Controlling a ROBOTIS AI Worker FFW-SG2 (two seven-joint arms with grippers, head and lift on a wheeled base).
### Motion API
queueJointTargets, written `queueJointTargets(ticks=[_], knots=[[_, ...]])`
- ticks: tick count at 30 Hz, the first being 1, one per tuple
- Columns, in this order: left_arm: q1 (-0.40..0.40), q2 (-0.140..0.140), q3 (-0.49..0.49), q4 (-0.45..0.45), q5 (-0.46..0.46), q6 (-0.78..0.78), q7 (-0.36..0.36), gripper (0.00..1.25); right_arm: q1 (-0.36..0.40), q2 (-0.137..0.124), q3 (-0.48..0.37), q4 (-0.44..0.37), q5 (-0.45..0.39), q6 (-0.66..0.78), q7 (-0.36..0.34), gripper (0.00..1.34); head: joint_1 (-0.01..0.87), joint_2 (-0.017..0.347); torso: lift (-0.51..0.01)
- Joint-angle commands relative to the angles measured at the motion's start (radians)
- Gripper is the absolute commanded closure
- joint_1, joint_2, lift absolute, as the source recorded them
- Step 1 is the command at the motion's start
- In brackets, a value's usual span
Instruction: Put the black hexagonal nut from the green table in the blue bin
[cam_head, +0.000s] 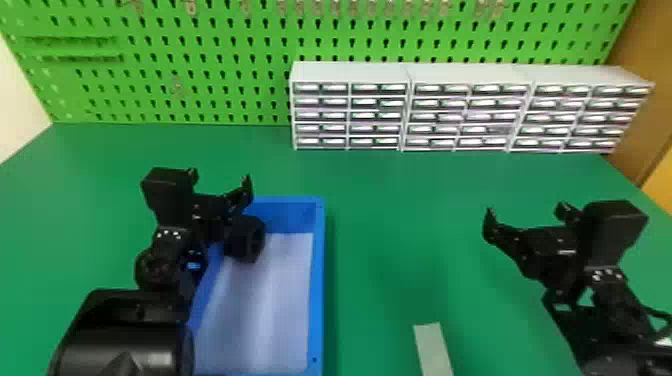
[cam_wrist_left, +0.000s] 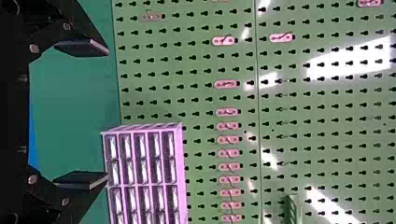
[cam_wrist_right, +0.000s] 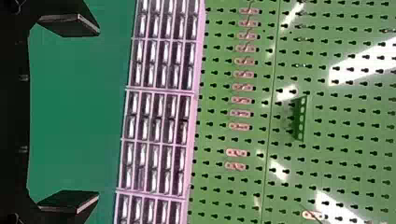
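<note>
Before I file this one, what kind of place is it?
Likely a workshop or lab assembly bench: a green pegboard with hooks stands behind the green table, and small-parts drawer cabinets line the table's back edge.

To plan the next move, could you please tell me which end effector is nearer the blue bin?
Left. The left end effector is by the far left corner of the blue bin; the right end effector is well off to the bin's right, over the green table.
</note>
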Motion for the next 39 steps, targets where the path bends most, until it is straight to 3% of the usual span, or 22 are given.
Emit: queueJointTargets(ticks=[1, 39], knots=[[0.002, 0.0, 0.001, 0.0, 0.006, 0.0, 0.0, 0.32, -0.001, 0.001, 0.0, 0.0, -0.001, 0.0, 0.0, 0.07, 0.686, 0.051, -0.097], [0.005, 0.0, 0.0, 0.0, 0.02, 0.0, 0.0, 0.32, -0.002, -0.005, 0.016, 0.002, -0.001, 0.012, 0.0, 0.07, 0.686, 0.051, -0.097]])
